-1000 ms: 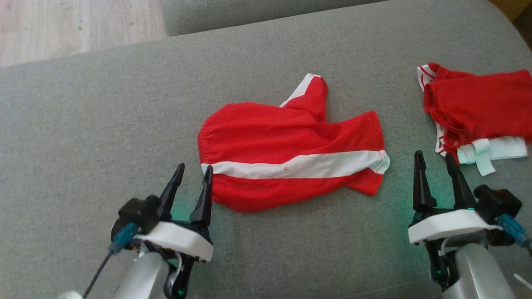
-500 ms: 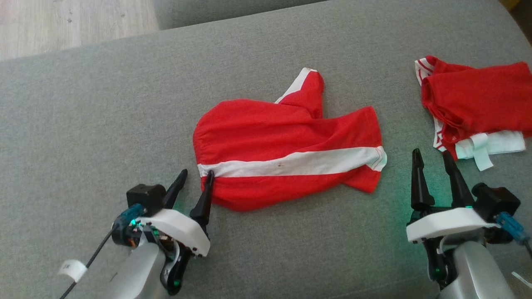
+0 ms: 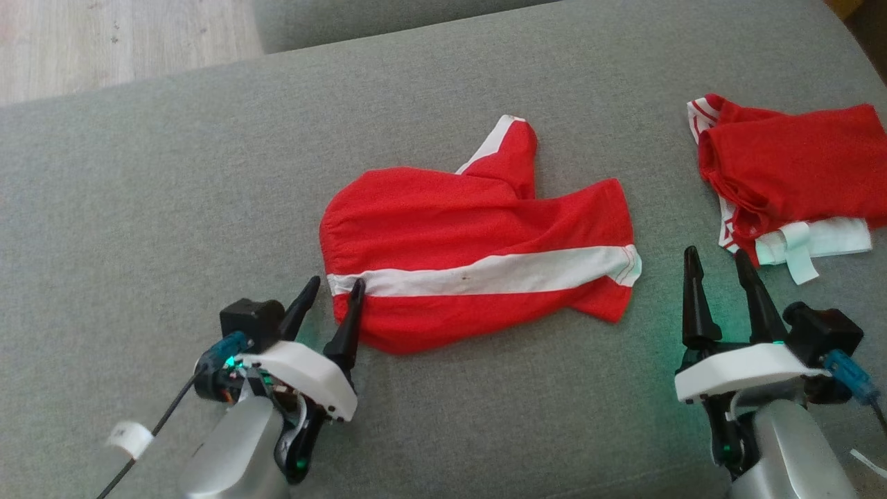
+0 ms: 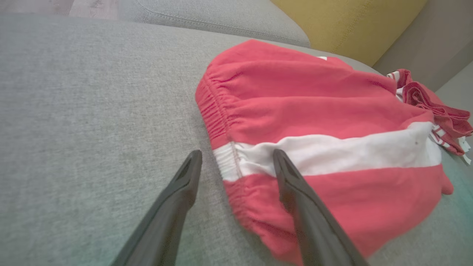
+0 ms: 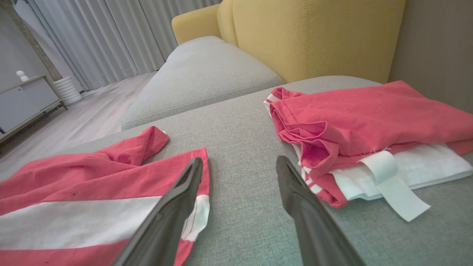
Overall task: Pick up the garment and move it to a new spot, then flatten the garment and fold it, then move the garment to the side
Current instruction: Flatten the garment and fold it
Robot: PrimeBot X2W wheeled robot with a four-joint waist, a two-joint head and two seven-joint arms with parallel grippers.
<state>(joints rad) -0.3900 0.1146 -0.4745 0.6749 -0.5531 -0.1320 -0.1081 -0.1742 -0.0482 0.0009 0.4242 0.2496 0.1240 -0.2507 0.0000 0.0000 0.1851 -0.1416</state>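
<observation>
The garment [image 3: 471, 229], red shorts with a white side stripe, lies loosely spread on the grey cushion [image 3: 173, 194]. Its elastic waistband [image 4: 218, 122] faces my left gripper [image 3: 337, 287], which stands open at the waistband's white stripe, one fingertip over the cloth, the other over bare cushion. Nothing is pinched between the fingers. In the left wrist view that gripper [image 4: 236, 155] straddles the waistband edge. My right gripper [image 3: 714, 255] is open over bare cushion just right of the shorts' leg hem [image 5: 197, 214], holding nothing.
A second folded red garment [image 3: 790, 166] with white cloth under it lies at the cushion's right. A yellow sofa back [image 5: 314, 33] rises behind it. Another grey cushion [image 5: 203, 77] and wooden floor [image 3: 104, 41] lie beyond the far edge.
My left gripper has advanced toward the waistband and now straddles its edge. The camera has shifted slightly. The right gripper has stayed in place.
</observation>
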